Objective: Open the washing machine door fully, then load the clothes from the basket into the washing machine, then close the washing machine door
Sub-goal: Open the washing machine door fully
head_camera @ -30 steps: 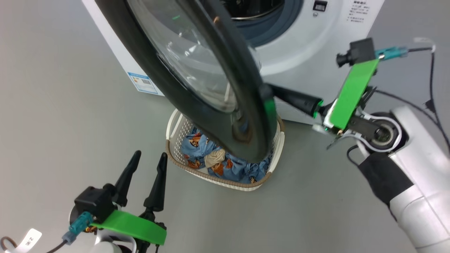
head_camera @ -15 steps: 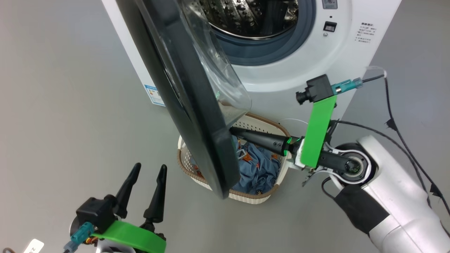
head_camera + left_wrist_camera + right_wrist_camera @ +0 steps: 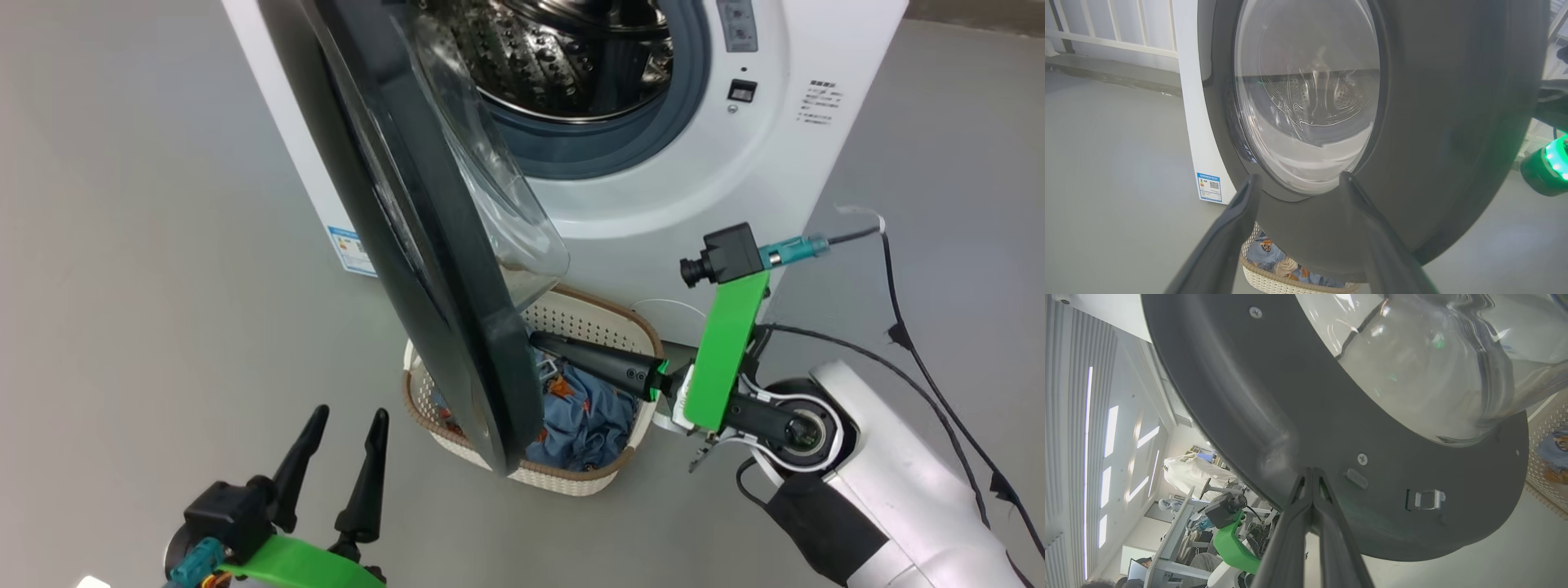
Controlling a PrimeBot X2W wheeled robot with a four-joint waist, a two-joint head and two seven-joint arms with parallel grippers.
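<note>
Machine (image 3: pixel 653 212) stands on grey floor (image 3: pixel 147 286), white front toward the head camera, steel drum (image 3: pixel 563 57) and grey seal (image 3: pixel 571 155) exposed. Door (image 3: pixel 441 278) is partly open, swung out on the hinge at the view's left. The head view sees it almost edge-on, black rim outside, clear glass bowl (image 3: pixel 490 188) bulging toward the drum. Its lower edge hangs over the basket (image 3: pixel 600 327).

The basket sits on the floor just in front of the machine, under the opening, with its left half hidden behind the door. Clothes (image 3: pixel 588 416) lie inside it, blue fabric bunched up with orange print showing. In the left wrist view a beige piece (image 3: pixel 1284 266) shows among them below the door rim.

Right pincer (image 3: pixel 545 343) reaches in from the right, low over the basket, pointing at the door's inner side. The right wrist view shows its fingers pressed together, nothing between them, tips against the inner black face near the rim. A metal latch (image 3: pixel 1429 499) sits on that face, off to the side of the tips.

Left pincer (image 3: pixel 351 411) is at lower left on the outer side of the door, fingers fully open, holding nothing, clear of door and basket. Its wrist view looks straight at the outer rim and glass.

Blue label (image 3: pixel 353 249) is on the machine's front panel, low, left of the door.
</note>
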